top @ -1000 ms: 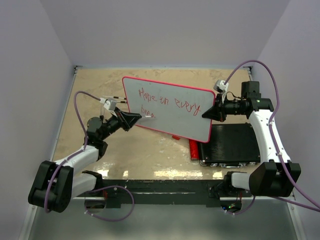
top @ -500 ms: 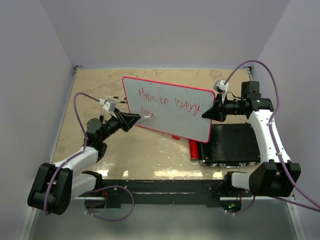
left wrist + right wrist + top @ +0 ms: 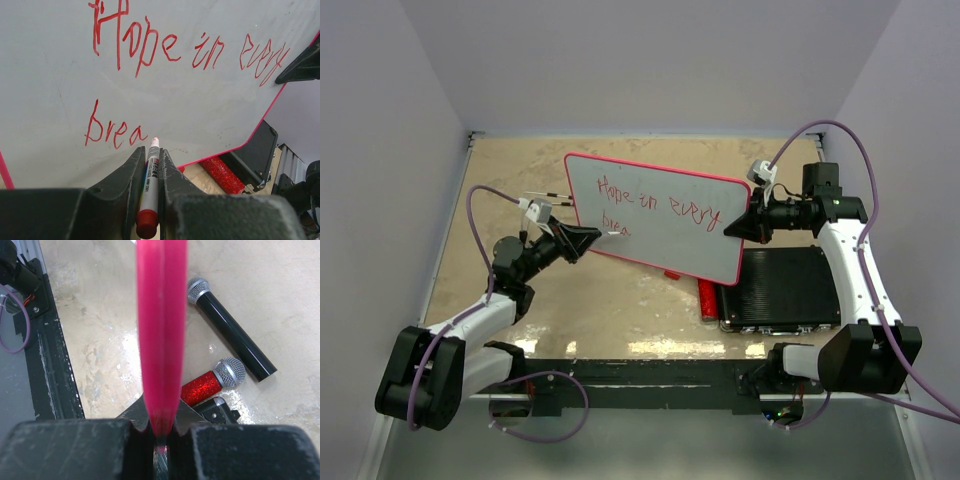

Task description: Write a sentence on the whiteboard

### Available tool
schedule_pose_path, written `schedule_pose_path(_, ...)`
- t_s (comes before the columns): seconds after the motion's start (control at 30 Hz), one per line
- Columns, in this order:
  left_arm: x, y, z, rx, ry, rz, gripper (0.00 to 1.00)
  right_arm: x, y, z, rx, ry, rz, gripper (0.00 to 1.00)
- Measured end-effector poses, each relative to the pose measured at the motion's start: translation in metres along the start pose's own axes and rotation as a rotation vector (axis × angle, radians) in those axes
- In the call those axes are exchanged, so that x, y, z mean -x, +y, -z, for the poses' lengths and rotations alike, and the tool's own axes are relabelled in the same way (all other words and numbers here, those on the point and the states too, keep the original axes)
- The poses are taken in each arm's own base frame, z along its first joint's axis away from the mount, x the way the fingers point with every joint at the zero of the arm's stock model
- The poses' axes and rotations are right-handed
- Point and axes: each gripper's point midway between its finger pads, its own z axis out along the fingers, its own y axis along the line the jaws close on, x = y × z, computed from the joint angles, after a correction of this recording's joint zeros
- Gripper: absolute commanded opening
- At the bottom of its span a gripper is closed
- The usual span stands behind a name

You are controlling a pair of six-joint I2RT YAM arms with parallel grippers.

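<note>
Over the tan tabletop (image 3: 620, 310), with the whiteboard (image 3: 682, 250) tilted up, pinched at its right edge by the right gripper (image 3: 732, 228), and the red marker (image 3: 149, 176) clamped in the left gripper (image 3: 151, 152), tip just past "brea" of the sentence (image 3: 165, 50), press lightly, board steady, through each stroke.

Black ribbed case (image 3: 785, 288) on tan table (image 3: 610, 310); red glitter microphone (image 3: 212, 381) beside it; black microphone (image 3: 230, 330) near.
</note>
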Motion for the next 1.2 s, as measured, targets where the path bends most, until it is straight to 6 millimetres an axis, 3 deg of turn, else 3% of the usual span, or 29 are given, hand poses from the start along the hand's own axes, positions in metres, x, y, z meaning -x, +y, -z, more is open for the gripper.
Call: schedule_pose_path(1.2, 0.0025, 0.0072, 0.0038, 0.058, -0.007, -0.013, 0.0, 0.0, 0.0001, 0.0, 0.001, 0.0, 0.0, 0.0)
